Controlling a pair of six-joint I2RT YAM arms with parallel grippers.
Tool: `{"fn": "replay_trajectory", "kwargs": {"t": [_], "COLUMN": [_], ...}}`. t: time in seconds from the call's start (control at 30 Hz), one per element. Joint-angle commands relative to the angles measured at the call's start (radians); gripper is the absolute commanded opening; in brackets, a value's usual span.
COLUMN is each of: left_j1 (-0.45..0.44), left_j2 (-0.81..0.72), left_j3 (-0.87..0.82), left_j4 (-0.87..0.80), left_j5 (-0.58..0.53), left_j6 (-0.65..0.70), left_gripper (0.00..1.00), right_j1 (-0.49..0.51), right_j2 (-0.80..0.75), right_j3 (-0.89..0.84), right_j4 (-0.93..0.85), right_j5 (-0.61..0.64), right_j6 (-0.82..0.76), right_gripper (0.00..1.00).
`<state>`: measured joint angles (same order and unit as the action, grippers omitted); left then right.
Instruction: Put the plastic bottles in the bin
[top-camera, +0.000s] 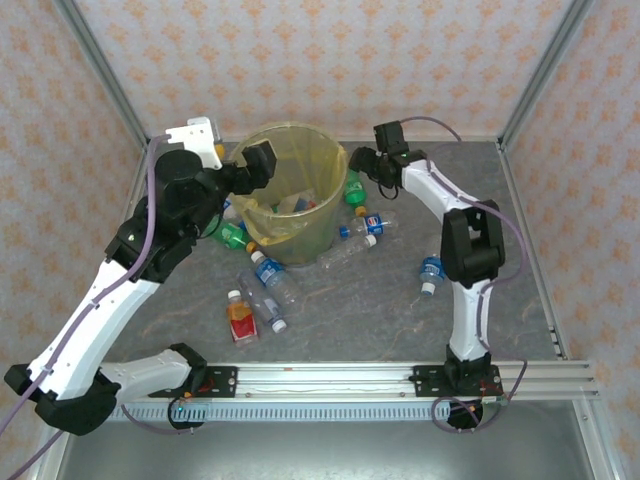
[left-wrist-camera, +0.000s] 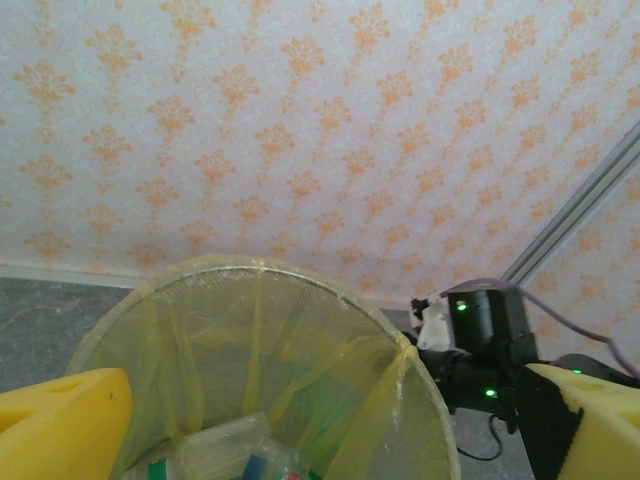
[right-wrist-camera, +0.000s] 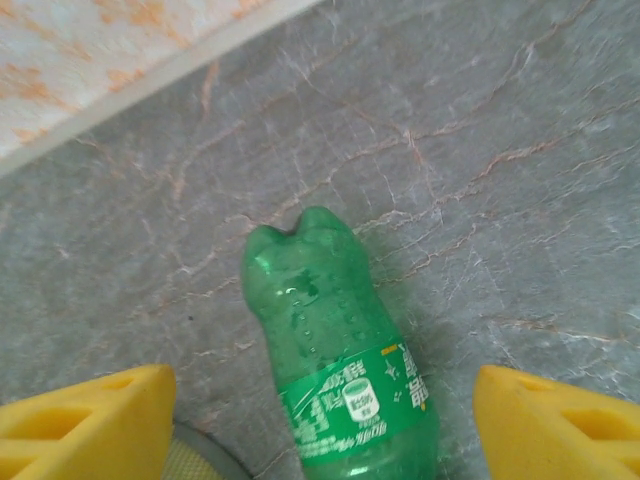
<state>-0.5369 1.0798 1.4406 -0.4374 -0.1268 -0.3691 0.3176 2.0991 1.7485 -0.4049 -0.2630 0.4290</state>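
The left gripper (left-wrist-camera: 330, 420) hangs, fingers wide apart, above the yellow-lined bin (top-camera: 300, 225) near the table's (top-camera: 380, 300) far edge. The right gripper (right-wrist-camera: 325, 400), fingers apart and clear of it, straddles a green bottle (right-wrist-camera: 320, 320) lying just beside the bin. Scattered before the bin lie other bottles (top-camera: 272, 282).

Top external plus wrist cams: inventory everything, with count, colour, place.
round bin lined with translucent yellow bag: one, yellow, back centre of table
green plastic bottles: two, one each side of bin
clear plastic bottles with blue labels or caps: at least five, lying in front and right of bin
red-labelled plastic bottle: one, front left
bottles inside bin: few, mostly clear, count unclear
grey marbled table: one
left gripper: yellow fingers, open, above bin
right gripper: yellow fingers, open, straddling right green bottle
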Motion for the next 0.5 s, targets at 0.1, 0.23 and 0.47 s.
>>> {"fn": "replay_trajectory", "kwargs": {"t": [0.1, 0.23, 0.47], "left_j1": [-0.009, -0.009, -0.01], "left_j2": [-0.037, -0.03, -0.005], "left_j3": [-0.028, -0.01, 0.032], "left_j4": [-0.048, -0.066, -0.083], "left_j5": [-0.049, -0.069, -0.09], "left_j6": [-0.015, 0.017, 0.054], "left_gripper": [0.99, 0.99, 0.99], "right_j1": [-0.002, 0.001, 0.016], "right_j2": [0.09, 0.147, 0.228], "right_j3": [0.084, 0.132, 0.203], "right_j4": [-0.052, -0.077, -0.119], "right_j5": [-0.061, -0.089, -0.106], "right_j6": [-0.007, -0.017, -0.054], "right_gripper": [0.78, 0.78, 0.77]}}
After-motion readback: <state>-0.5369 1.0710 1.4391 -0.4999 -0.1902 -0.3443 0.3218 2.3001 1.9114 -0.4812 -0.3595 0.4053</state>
